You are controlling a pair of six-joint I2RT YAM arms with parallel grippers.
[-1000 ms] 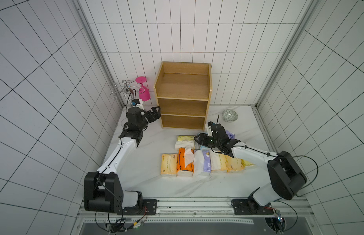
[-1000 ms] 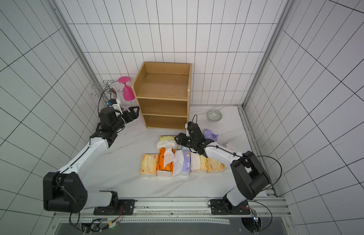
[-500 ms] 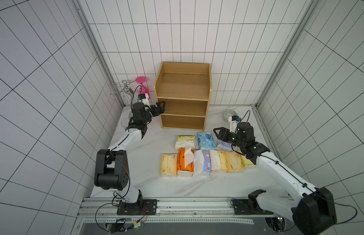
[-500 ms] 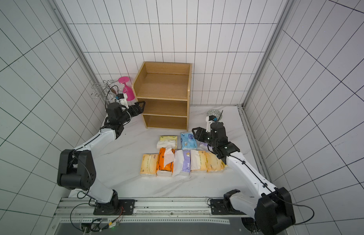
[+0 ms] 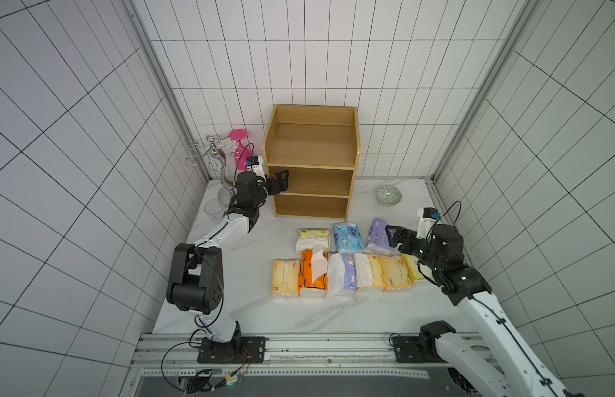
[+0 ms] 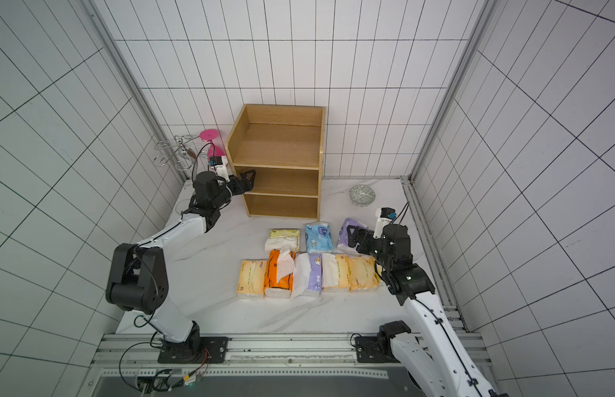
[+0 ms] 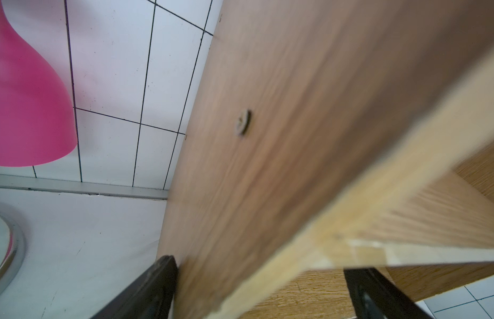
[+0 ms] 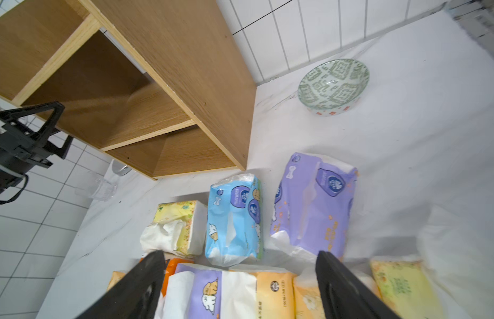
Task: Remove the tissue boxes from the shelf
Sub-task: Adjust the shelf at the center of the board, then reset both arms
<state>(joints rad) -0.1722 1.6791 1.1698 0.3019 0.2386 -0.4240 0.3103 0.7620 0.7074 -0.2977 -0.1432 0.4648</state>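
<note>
Well, my right claw (image 8: 240, 255) hangs spread wide and empty over the near row of tissue packs (image 5: 340, 273), pinching nothing. Just ahead of its tips lies the purple pack (image 8: 312, 204), long axis running straight away from me toward the wooden shelf (image 5: 313, 147). The light-blue pack (image 8: 234, 215) lies parallel beside it on the side toward my left arm, and the yellow pack (image 8: 179, 221) lies past that. I count nine packs, all on the marble tabletop (image 5: 251, 309), none on a board. The shelf stands farther ahead, well apart from this claw, and every tier I can see is bare, though the lowest is partly hidden. My left claw (image 5: 283, 181) is much the nearer to it: its fingers are parted too, straddling the front edge of the shelf's side panel at the middle tier, one against the outer face, the other inside and clear of the wood as far as I can tell. I judge the removal finished, since nothing to fetch lies ahead of either claw, only wood or tissue packs to back away from
</note>
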